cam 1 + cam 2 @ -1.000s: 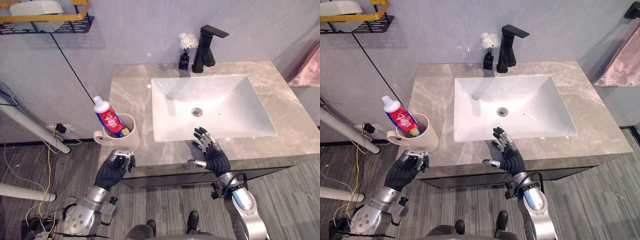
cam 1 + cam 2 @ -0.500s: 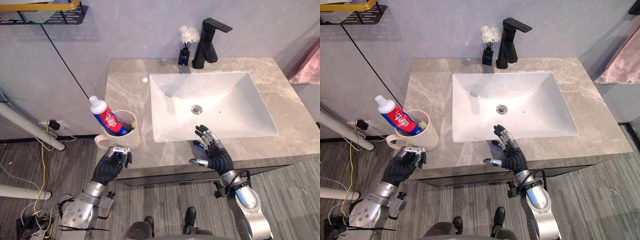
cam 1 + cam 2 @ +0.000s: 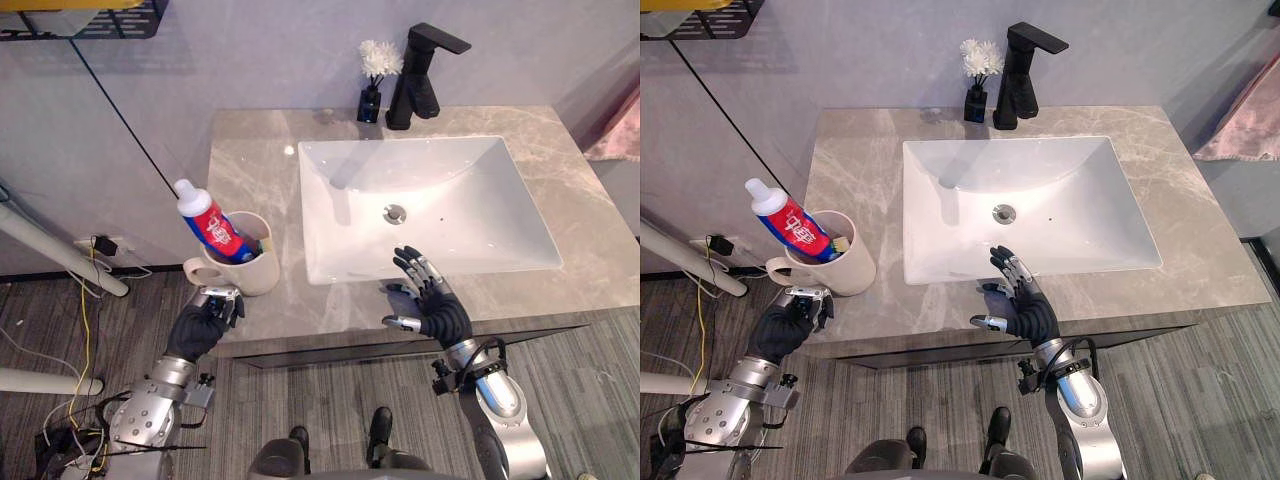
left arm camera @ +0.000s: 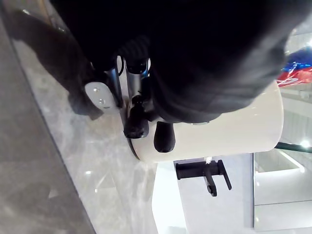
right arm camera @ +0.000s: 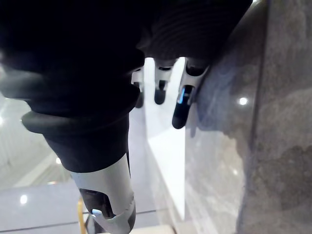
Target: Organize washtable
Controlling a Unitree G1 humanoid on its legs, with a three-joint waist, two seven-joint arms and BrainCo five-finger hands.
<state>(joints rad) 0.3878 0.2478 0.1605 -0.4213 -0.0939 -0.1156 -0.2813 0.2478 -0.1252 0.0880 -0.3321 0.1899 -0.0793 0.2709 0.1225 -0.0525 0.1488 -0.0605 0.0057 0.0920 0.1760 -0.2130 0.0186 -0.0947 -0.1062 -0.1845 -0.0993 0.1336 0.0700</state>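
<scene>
Silver-grey arms (image 3: 497,398); dark ribbed covers on left hand (image 3: 203,325), right hand (image 3: 437,312); silver fingers (image 5: 180,109), dark tips.

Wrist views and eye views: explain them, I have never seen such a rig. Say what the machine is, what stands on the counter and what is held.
This is a humanoid robot with two arms. The two eye views look down from its head; each wrist view looks along one hand from close up. On the grey counter are a white sink, a black tap, a small vase of white flowers and a cream mug with a toothpaste tube in it. The left hand is curled beside the mug, seemingly holding nothing; the right hand is open over the counter's front edge.
</scene>
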